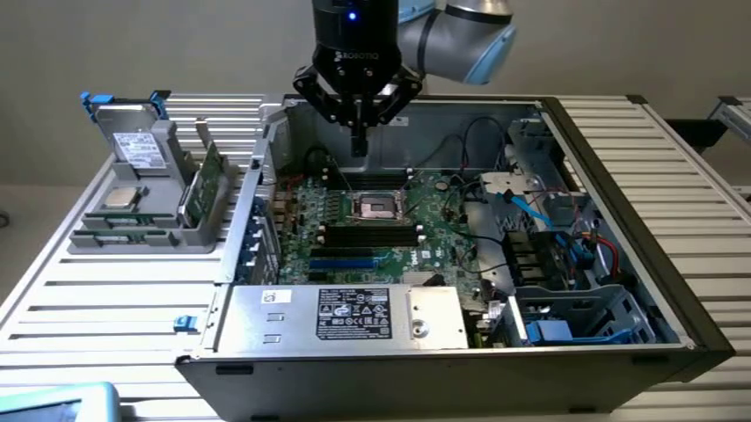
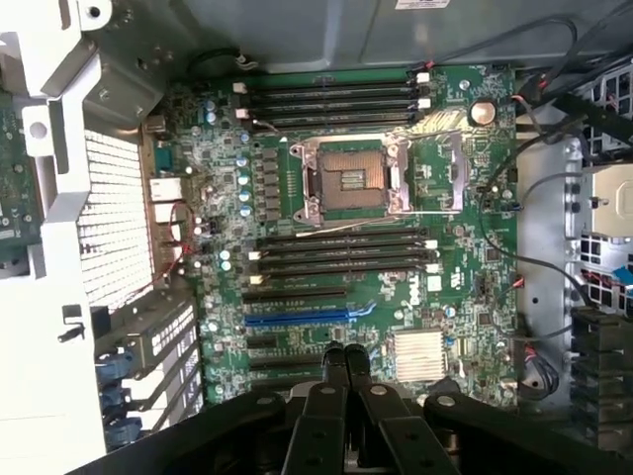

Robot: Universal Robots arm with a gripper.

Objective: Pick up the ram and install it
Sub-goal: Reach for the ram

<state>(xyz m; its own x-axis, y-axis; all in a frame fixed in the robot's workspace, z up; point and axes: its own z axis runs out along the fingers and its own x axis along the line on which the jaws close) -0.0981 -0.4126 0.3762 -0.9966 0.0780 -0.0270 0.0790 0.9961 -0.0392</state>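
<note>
So the gripper (image 1: 358, 141) hangs over the back half of the open computer case (image 1: 411, 378), above the motherboard (image 2: 475, 297). Its fingers are pinched right together with nothing between them. Empty, basically.

The ram (image 1: 118, 236) isn't in the case. I think it's the thin green stick lying flat in the front pocket of the grey tray (image 1: 83, 242), just outside the case on the exterior view's left. It's hard to make out from here, so don't quote me. The bigger green card (image 1: 207, 185) standing on edge in that tray, nearer the case, isn't it.

Handling-wise I'd call it light, stiff and easy to damage. Best pinch it by the plain long edge near the middle, off the chips and contacts. The black slots (image 2: 341, 252) in the case are all empty.
</note>
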